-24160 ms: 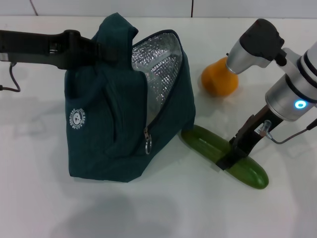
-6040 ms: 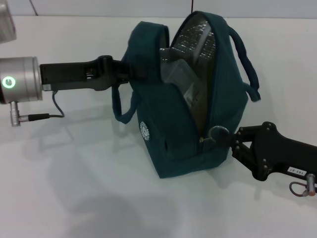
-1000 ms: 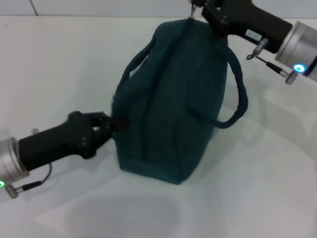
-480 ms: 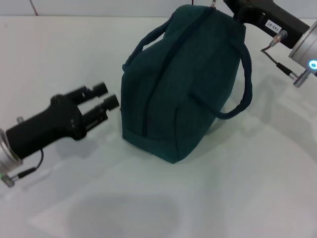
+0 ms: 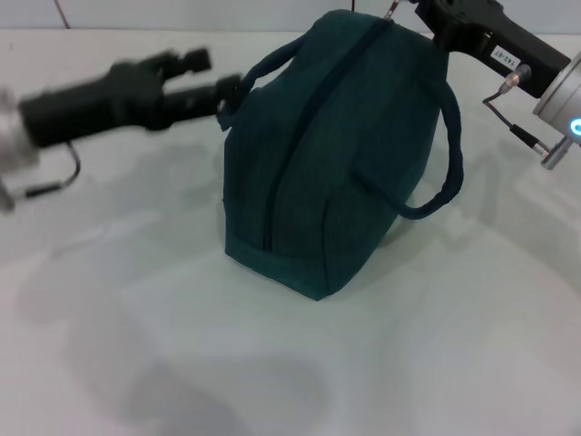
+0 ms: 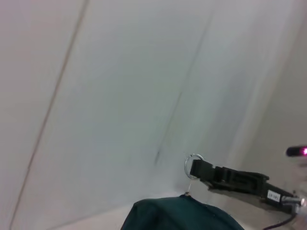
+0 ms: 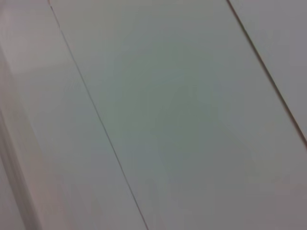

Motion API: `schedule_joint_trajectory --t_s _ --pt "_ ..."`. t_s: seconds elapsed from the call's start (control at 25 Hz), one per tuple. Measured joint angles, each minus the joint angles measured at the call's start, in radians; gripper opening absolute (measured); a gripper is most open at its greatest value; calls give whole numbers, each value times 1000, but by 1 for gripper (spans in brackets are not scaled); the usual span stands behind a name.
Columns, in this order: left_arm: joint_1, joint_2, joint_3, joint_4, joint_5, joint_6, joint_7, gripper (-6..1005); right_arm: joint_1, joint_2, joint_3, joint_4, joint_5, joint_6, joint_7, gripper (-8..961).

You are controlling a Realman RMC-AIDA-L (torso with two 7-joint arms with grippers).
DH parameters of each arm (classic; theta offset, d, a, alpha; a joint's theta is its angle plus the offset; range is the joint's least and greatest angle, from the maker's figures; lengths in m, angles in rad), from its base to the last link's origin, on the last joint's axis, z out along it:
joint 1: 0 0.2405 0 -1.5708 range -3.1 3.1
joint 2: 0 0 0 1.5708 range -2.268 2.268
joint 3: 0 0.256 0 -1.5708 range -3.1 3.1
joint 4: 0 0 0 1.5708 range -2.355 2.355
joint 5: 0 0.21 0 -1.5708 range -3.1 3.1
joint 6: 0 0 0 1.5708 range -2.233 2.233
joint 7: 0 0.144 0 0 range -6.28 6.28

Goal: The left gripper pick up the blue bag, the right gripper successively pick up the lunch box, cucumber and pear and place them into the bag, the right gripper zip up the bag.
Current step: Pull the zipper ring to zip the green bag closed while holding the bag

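The blue bag point(image 5: 336, 154) stands on the white table, its zipper closed along the top. My right gripper point(image 5: 419, 9) is at the bag's far top end, shut on the zipper pull point(image 5: 392, 9). The left wrist view shows that gripper point(image 6: 195, 167) with the pull ring point(image 6: 191, 164) above the bag's top point(image 6: 177, 215). My left gripper point(image 5: 218, 77) is blurred and open, beside the bag's near handle point(image 5: 268, 64) at the upper left, holding nothing. The lunch box, cucumber and pear are out of view.
The bag's other handle point(image 5: 445, 173) hangs loose on its right side. The white table point(image 5: 272, 363) spreads in front of the bag. The right wrist view shows only pale wall panels point(image 7: 153, 115).
My left gripper let go of the bag's lower left side, opened, and swung up to the upper left by the handle. The right gripper stayed at the zipper's end.
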Motion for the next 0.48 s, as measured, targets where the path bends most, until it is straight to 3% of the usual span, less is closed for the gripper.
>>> schedule_joint_trajectory --t_s 0.04,0.32,0.48 --pt "-11 0 34 56 12 -17 -56 847 0 0 0 1 0 0 0 27" --pt "-49 0 373 625 224 -102 -615 888 5 0 5 4 1 6 1 28" --pt "-85 1 513 799 389 -131 -902 879 8 0 7 6 2 7 1 29"
